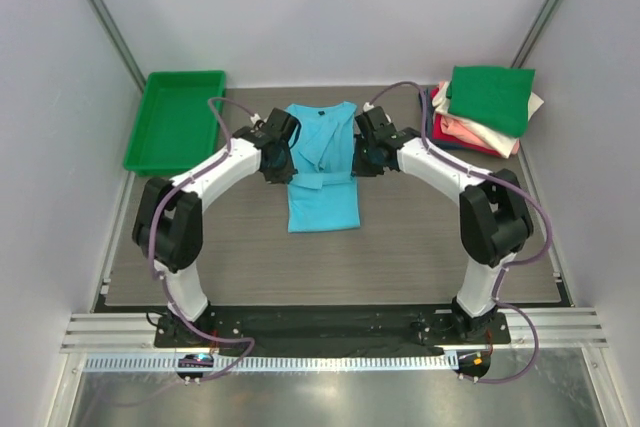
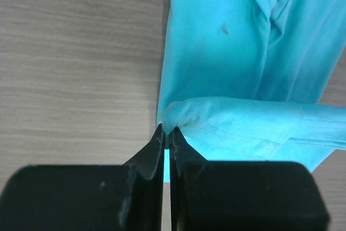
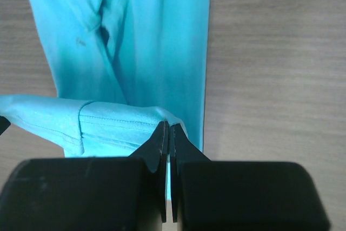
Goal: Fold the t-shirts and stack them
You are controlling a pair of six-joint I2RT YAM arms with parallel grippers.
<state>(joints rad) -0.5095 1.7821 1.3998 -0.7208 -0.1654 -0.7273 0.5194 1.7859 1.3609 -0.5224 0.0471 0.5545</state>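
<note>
A turquoise t-shirt (image 1: 322,167) lies in a long narrow fold in the middle of the table, collar at the far end. My left gripper (image 1: 278,161) is shut on its left edge, pinching a raised fold of cloth (image 2: 178,114) at its fingertips. My right gripper (image 1: 364,157) is shut on the right edge of the same shirt (image 3: 157,114), also lifting a hemmed fold. The two grippers hold a band of cloth across the shirt. A stack of folded t-shirts (image 1: 485,107), green on top over cream, pink and red, sits at the back right.
A rigid green plastic tray (image 1: 175,119) stands at the back left. The wooden table top (image 1: 330,267) shows between the shirt and the arm bases. Grey walls close in the back and sides.
</note>
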